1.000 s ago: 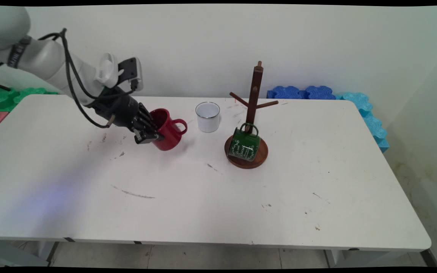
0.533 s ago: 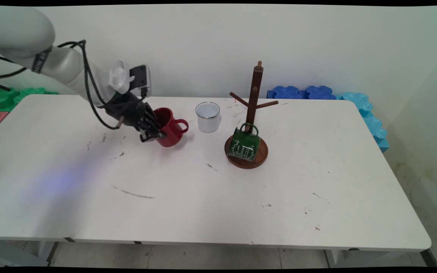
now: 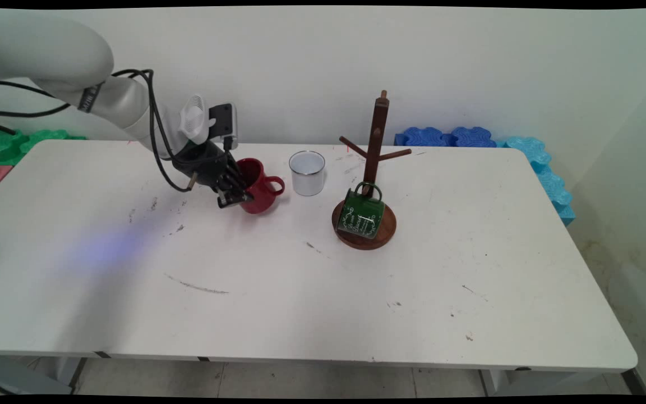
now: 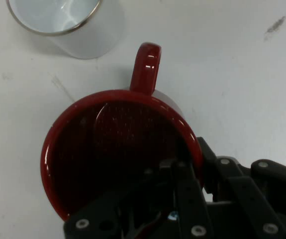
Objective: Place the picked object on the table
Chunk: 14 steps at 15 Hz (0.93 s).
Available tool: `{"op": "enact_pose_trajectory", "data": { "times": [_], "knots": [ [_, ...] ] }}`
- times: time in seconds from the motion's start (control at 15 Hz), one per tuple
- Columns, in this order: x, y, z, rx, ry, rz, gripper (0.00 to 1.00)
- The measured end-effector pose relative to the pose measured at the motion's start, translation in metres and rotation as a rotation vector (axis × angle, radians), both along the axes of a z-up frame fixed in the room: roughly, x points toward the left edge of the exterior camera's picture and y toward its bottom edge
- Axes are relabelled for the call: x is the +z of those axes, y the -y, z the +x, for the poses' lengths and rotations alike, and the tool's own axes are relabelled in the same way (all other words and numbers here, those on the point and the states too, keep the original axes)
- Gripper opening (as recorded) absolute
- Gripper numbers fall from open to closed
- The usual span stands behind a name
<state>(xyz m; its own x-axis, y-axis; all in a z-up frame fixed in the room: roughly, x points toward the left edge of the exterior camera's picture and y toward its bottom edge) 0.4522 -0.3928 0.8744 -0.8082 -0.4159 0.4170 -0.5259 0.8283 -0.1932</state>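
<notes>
My gripper (image 3: 237, 193) is shut on the rim of a red mug (image 3: 259, 189), one finger inside it and one outside. The mug hangs tilted just above the table, its handle pointing right toward a white enamel cup (image 3: 307, 173). In the hand view the red mug (image 4: 108, 144) fills the middle with its mouth toward the camera, and my gripper (image 4: 192, 172) pinches the wall at its lower right. The white cup (image 4: 68, 25) sits at the top left there. A wooden mug tree (image 3: 376, 151) stands further right, with a green mug (image 3: 361, 213) leaning on its round base.
Blue foam pieces (image 3: 446, 136) lie against the wall behind the table's right end. Green foam (image 3: 6, 143) lies off the far left corner. The table (image 3: 300, 292) shows scuff marks across its middle.
The arm has carried the red mug down and to the right, closer to the white cup. The grip on the rim has held throughout.
</notes>
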Motion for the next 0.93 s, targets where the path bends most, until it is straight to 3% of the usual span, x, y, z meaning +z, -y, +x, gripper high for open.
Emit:
{"op": "enact_pose_trajectory", "data": {
  "times": [0.93],
  "knots": [
    [-0.016,0.016,-0.002,-0.033,0.035,0.000,0.00]
  ]
}}
